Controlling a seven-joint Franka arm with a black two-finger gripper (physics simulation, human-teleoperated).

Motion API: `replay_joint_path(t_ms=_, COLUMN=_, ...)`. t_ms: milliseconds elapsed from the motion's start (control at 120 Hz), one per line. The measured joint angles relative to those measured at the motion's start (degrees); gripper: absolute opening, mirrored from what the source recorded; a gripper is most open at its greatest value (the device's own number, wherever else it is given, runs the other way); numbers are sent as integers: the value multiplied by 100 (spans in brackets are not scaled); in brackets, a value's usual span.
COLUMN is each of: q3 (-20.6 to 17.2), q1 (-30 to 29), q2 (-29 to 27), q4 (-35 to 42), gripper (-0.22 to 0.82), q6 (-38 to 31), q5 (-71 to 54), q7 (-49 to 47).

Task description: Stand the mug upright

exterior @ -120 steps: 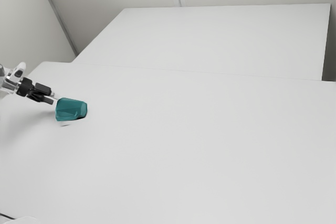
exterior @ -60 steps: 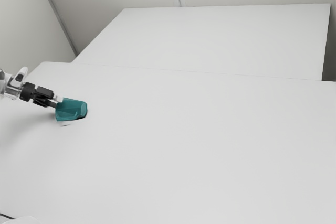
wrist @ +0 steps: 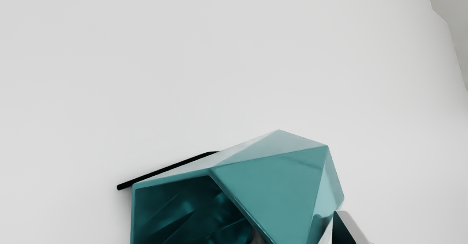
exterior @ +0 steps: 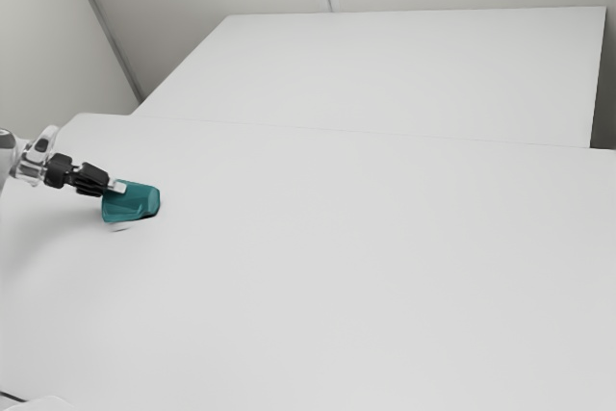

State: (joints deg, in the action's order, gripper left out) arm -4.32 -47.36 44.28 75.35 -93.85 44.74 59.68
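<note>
On the white desk [exterior: 337, 267], the blue-green mug [exterior: 137, 203] lies on its side, its open end facing the pincer [exterior: 116, 188]. The pincer is spread apart, with one finger [wrist: 340, 233] right by the mug's outside.

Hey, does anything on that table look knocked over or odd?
Yes, the mug lies on its side on the table, its open mouth toward the gripper, though mugs normally stand upright. A thin black strip also pokes out beside it; I can't tell what that is.
</note>
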Motion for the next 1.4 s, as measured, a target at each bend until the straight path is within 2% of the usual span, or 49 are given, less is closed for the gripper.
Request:
replay_joint_path(t_ms=317, q3=-18, q1=-19, q2=-20, q4=18, gripper=-11, q6=82, q5=120, q7=67)
replay_joint_path(t_ms=667, q3=-102, q1=22, q2=-184, q4=23, gripper=-17, q6=145, q5=129, q7=147)
replay_joint_path(t_ms=867, q3=-105, q1=438, q2=-975, q4=591, gripper=-18, q6=-234, q5=-283, q7=163)
replay_joint_path(t_ms=1142, q3=-117, q1=1617, q2=-2064, q4=1727, gripper=-18, q6=-1504, q5=-1932, q7=-154)
replay_joint_path(t_ms=1225, q3=-332, q1=1789, q2=-2243, q4=1896, gripper=-18, q6=-1784, q5=-2483, q7=-451)
replay_joint_path(t_ms=1400, q3=-1165, q1=1829, q2=-2532, q4=2245, gripper=-18, q6=-2173, q5=-3734, q7=-1387)
